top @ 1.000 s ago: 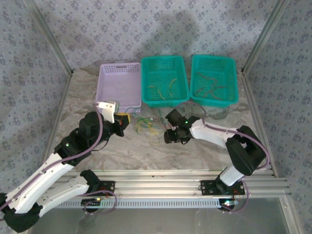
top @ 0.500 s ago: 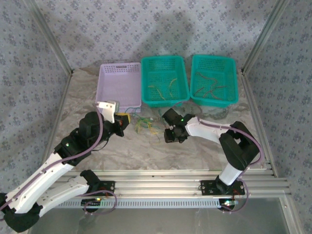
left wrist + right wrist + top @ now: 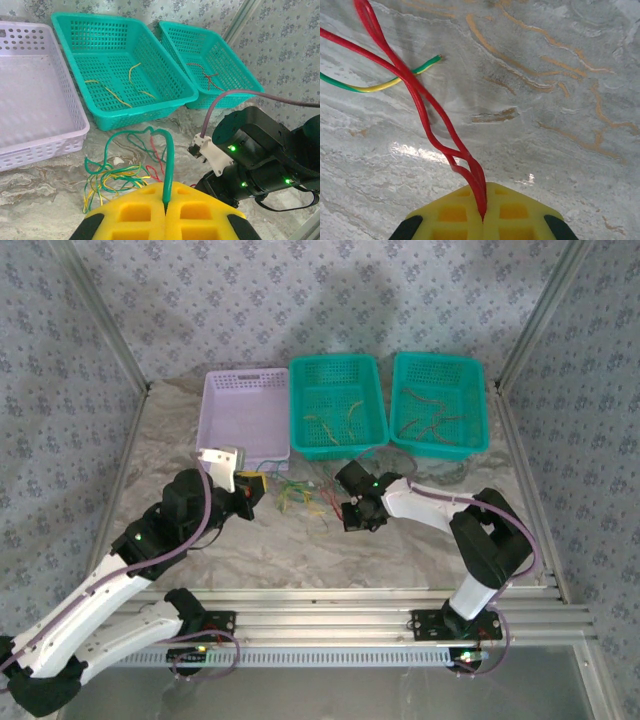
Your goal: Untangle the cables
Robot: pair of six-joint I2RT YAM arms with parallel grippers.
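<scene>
The cables (image 3: 298, 496) lie as a loose tangle of green, yellow and red wires on the marbled table between the two arms. In the left wrist view the tangle (image 3: 112, 175) sits just ahead of the yellow fingers. My left gripper (image 3: 165, 202) is shut on a green cable (image 3: 170, 155) that arches up out of the bunch. From above, the left gripper (image 3: 253, 488) is at the tangle's left edge. My right gripper (image 3: 347, 514) is at its right edge. In the right wrist view the right gripper (image 3: 482, 217) is shut on a doubled red cable (image 3: 427, 107) that crosses a green-yellow wire (image 3: 375, 86).
Three baskets stand behind the tangle: a purple one (image 3: 245, 373), a middle teal one (image 3: 335, 360) holding yellow wires, and a right teal one (image 3: 438, 357) holding reddish wires. The right arm's black wrist (image 3: 260, 150) is close to the left gripper.
The right gripper has closed on the red cable. The left arm has stayed in place, holding the green cable.
</scene>
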